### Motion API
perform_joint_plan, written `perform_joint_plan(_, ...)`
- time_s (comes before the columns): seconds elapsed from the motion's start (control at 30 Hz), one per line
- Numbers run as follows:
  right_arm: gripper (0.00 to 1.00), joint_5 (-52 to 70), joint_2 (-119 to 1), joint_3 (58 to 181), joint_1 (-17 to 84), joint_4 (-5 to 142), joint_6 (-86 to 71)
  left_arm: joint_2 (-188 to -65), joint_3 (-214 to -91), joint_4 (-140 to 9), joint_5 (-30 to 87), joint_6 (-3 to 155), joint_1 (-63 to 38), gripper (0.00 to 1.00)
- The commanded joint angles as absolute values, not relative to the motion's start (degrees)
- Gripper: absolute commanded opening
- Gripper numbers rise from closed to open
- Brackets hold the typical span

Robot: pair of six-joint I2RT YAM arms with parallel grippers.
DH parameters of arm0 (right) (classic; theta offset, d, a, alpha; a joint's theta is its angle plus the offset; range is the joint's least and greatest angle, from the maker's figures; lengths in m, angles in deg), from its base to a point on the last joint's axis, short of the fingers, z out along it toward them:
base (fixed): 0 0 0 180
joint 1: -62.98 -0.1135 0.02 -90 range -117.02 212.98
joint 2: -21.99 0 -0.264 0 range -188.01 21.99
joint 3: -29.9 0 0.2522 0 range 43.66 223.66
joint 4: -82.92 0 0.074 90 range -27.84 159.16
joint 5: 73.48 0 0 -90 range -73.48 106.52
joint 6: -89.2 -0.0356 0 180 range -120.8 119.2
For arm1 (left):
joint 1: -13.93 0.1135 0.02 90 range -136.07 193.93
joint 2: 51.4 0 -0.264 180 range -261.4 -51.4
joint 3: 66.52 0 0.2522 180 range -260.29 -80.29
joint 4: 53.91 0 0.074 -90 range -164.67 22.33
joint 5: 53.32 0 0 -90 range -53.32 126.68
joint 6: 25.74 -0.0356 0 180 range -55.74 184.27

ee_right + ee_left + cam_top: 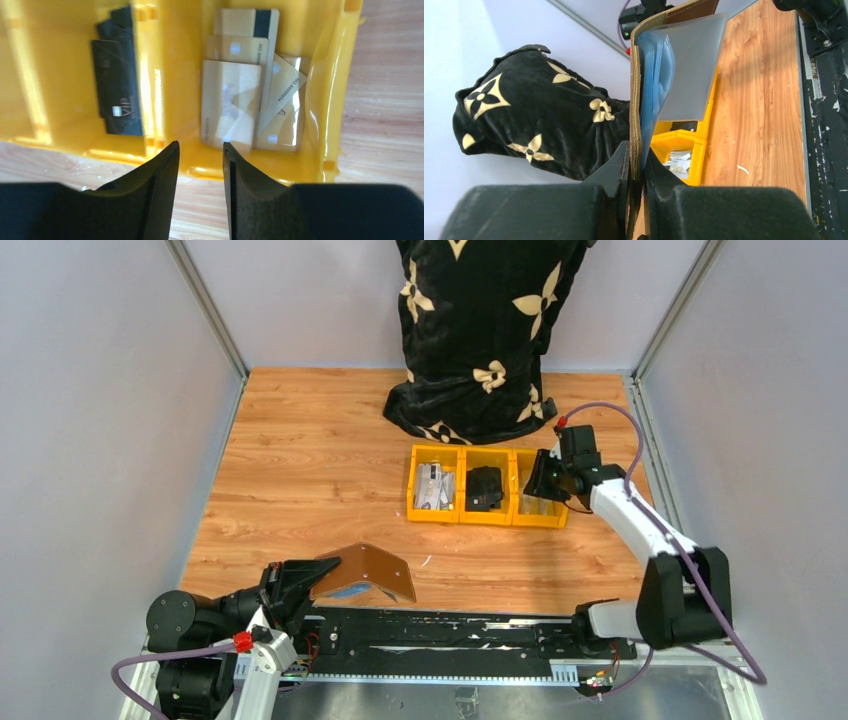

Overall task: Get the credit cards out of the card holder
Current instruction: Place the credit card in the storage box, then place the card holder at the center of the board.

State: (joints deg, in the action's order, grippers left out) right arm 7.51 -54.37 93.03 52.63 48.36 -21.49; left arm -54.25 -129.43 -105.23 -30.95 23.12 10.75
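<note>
Left gripper [636, 155]: fingers clamped on one cover of the card holder.
Card holder [368, 570]: held up at the table's [300, 470] near edge, left of centre, splayed open. It looked floppy, with slick clear sleeves. I couldn't tell whether any cards sat inside.
Credit cards [232, 100]: tan ones piled in the right-hand yellow bin [330, 100], toward the far right corner. They looked thin, stiff and slippery, best pinched by an exposed edge.
Right gripper [200, 155]: above that bin, fingers parted, empty.
</note>
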Motion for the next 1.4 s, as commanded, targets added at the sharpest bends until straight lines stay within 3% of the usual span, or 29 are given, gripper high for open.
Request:
perform_joint_plan(0.0, 0.47, 2.1, -43.6, 96.2, 49.8, 51.7, -22.3, -54.0, -130.3, -104.8, -31.9, 23.6, 11.0, 0.0)
perform_joint_plan(0.1, 0.65, -6.9, -37.0, 97.4, 43.0, 59.2, -22.8, -54.1, -130.1, -104.6, -32.1, 23.1, 11.0, 0.0)
perform_joint_plan(0.17, 0.69, -8.3, -35.3, 100.9, 33.4, 61.1, -20.6, -54.5, -130.1, -104.7, -32.1, 23.2, 11.0, 0.0)
perform_joint_plan(0.43, 0.67, -3.9, -38.5, 105.2, 0.1, 71.1, -15.8, -55.2, -130.6, -104.6, -31.2, 23.5, 11.1, 0.0)
perform_joint_plan(0.57, 0.61, -1.0, -40.8, 105.0, -8.9, 74.6, -14.1, -55.7, -130.6, -104.7, -30.0, 24.4, 11.1, 0.0)
perform_joint_plan(0.8, 0.54, 0.7, -45.7, 105.7, -13.0, 78.1, -14.8, -57.1, -130.2, -104.8, -29.5, 24.5, 11.1, 0.0)
perform_joint_plan(1.1, 0.54, 3.5, -52.5, 109.6, -13.4, 79.2, -14.0, -59.3, -129.7, -104.9, -30.1, 24.3, 11.1, 0.0)
perform_joint_plan(1.37, 0.56, 7.8, -50.6, 107.0, -10.3, 79.1, -15.0, -63.3, -126.1, -104.6, -28.2, 21.6, 11.1, 0.0)
